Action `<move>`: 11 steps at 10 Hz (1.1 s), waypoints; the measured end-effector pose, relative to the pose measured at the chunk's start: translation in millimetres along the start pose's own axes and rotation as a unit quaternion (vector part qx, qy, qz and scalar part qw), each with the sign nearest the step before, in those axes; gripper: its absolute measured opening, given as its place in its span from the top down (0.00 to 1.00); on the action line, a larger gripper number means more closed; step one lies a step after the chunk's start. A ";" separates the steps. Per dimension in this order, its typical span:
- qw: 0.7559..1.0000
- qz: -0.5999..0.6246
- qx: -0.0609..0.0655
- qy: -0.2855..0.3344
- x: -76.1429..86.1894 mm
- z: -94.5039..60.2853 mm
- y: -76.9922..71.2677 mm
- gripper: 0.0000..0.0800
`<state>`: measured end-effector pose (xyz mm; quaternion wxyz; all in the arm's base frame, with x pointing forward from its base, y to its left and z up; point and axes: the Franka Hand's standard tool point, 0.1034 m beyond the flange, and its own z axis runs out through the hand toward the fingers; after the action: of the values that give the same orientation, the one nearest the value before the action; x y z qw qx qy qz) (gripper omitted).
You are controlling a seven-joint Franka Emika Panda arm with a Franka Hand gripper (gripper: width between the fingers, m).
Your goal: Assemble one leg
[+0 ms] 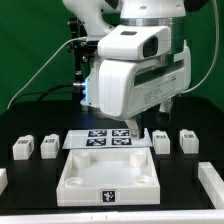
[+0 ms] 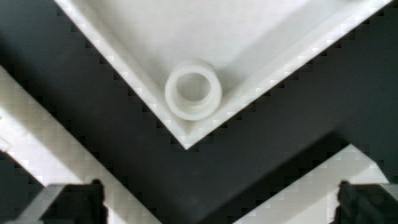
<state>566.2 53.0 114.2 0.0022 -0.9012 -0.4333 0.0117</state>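
Note:
The large white square base [image 1: 72, 183] lies at the front centre of the black table. Four small white legs with markers stand beside it: two on the exterior view's left [image 1: 22, 148] [image 1: 48, 146] and two on its right [image 1: 162, 141] [image 1: 187, 139]. My gripper [image 1: 143, 122] hangs near the base's front right corner. In the wrist view one corner of the base [image 2: 267, 55] with its round socket [image 2: 192, 88] lies below my gripper [image 2: 217, 205]. The two dark fingertips [image 2: 71, 205] stand wide apart and hold nothing.
The marker board [image 1: 105, 138] lies just behind the base. More white parts sit at the table's right edge [image 1: 212, 176] and left edge [image 1: 3, 181]. Cables hang behind the arm against a green backdrop.

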 end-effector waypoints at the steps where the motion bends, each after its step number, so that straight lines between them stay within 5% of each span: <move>1: 1.000 0.000 0.000 0.000 0.0 0.0 0.0 0.19; 9: 1.000 -0.022 -0.002 0.002 -2.6 1.6 -2.3 0.19; 11: 0.993 -0.117 0.003 -0.003 -38.2 15.5 -24.5 0.19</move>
<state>522.8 38.3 99.8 0.0050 -0.8444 -0.5355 0.0150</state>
